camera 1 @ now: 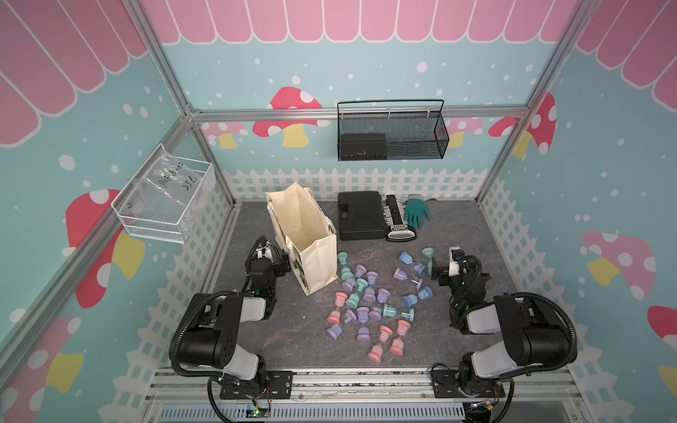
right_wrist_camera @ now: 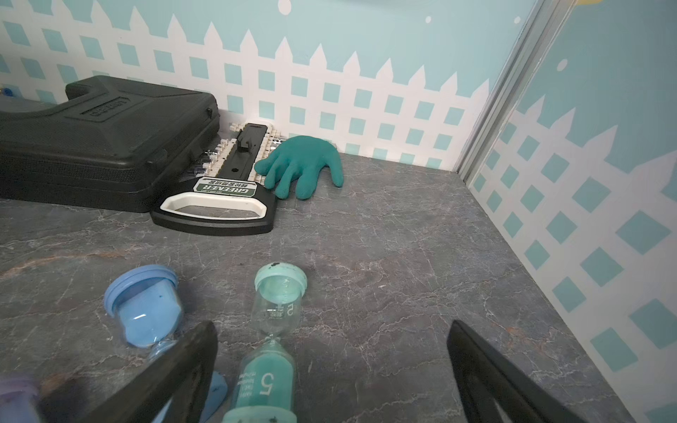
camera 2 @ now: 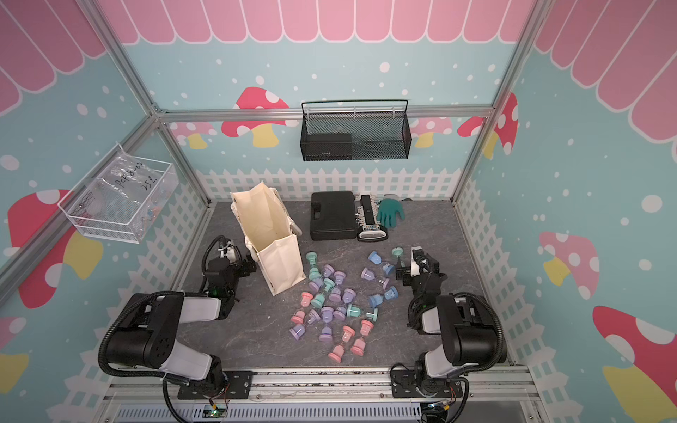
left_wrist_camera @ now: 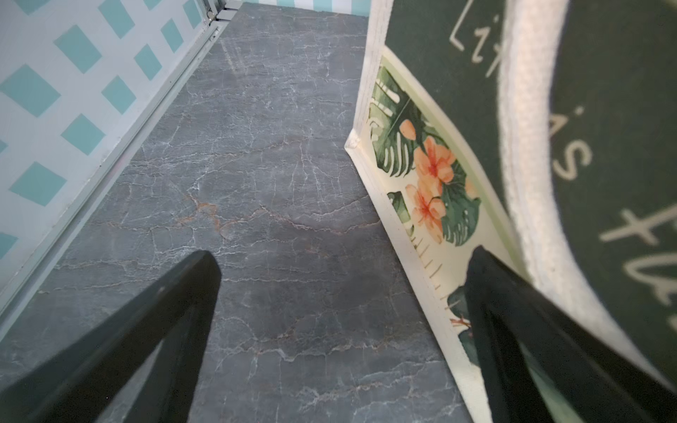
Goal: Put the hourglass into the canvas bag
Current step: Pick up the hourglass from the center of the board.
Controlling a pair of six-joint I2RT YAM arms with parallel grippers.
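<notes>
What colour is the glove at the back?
The glove is teal green; best in the right wrist view.

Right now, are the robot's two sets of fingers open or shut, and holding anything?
Left gripper: open, holding nothing, beside the canvas bag.
Right gripper: open, holding nothing, near a teal hourglass.

About fifteen hourglasses (camera 1: 369, 294) lie at lower centre of both top views; they overlap, so the total is not exact. By colour there are four teal hourglasses (camera 1: 390, 311), two blue hourglasses (camera 1: 406, 257), three pink hourglasses (camera 1: 375, 353) and roughly six purple hourglasses (camera 1: 363, 333).

One canvas bag (camera 1: 318, 263) stands left of centre. Along the upper edge of the tabletop (camera 1: 458, 227) lie one black hard case (camera 1: 361, 216), one socket rack (camera 1: 394, 216) and one green glove (camera 1: 417, 212).

Two baskets hang on the walls: one black basket (camera 1: 403, 146) at upper centre and one white basket (camera 1: 165, 208) at left.

There are two robot arms, the left arm (camera 1: 219, 329) and the right arm (camera 1: 524, 333).
</notes>
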